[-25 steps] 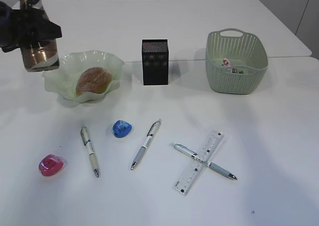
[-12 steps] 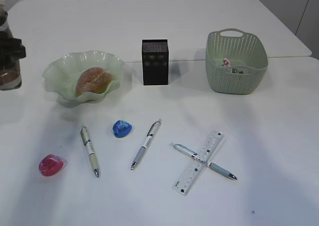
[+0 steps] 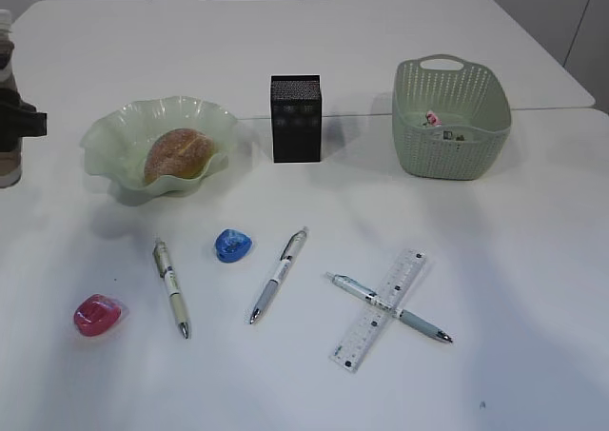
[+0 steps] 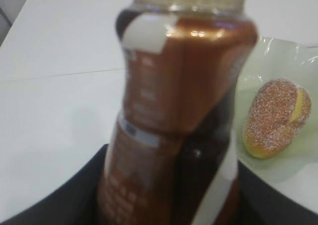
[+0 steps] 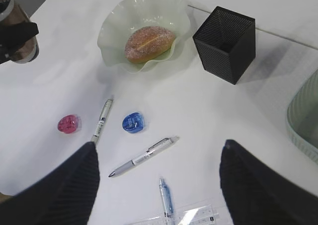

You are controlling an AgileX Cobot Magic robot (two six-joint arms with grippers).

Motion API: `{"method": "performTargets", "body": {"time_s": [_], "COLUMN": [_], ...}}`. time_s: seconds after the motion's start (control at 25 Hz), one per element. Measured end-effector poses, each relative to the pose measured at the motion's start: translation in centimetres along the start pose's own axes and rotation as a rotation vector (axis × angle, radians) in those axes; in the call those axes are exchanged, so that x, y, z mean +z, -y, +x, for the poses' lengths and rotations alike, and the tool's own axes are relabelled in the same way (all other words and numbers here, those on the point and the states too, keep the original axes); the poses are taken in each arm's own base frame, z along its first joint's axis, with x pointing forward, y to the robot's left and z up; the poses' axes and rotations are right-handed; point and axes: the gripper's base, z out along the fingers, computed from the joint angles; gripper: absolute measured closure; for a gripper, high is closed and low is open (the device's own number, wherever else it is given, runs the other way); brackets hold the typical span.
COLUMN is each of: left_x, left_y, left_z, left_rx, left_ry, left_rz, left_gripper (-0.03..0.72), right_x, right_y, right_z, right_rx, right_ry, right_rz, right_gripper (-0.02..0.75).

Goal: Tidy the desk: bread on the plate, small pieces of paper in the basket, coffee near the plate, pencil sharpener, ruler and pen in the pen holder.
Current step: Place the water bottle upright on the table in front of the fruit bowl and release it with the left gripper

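Brown coffee (image 4: 174,115) clamped in left end effector (image 3: 14,122), beside plate (image 3: 114,141).

Exterior looks down frontally; wrist views, one close, share the plate (image 3: 157,146).

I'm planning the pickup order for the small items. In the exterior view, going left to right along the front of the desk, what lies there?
Pink sharpener → left pen → blue sharpener → middle pen → ruler, with a third pen lying crossed over it.
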Motion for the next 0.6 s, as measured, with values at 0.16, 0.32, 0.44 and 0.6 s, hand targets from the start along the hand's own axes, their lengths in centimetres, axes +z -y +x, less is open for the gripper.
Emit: {"method": "performTargets", "body": {"time_s": [0.16,0.32,0.44,0.6], "left_x": [0.1,1.3,2.5,3.7], "left_y": [0.4,0.7,0.9,1.0], "left_z": [0.0,1.1,2.4,3.8], "left_rx": [-0.019,-0.023,-0.020,-0.092], "left_ry": [0.032,0.002,-0.045,-0.083], "left_rz": [-0.021,-0.044,-0.050,-0.072], "left_gripper": [0.305,0.305,0.305,0.305], "right_x": [0.0,0.0,0.0,0.0], "right_y": [0.0,0.0,0.0,0.0], "right_z": [0.0,0.0,0.0,0.0], "right_rx": [0.002,0.002,0.002,0.002], "right_ry": [0.001,0.001,0.001,0.001], "right_rz": [-0.001,-0.001,-0.001,-0.001], "right_gripper": [0.152,0.152,0.152,0.152]}}
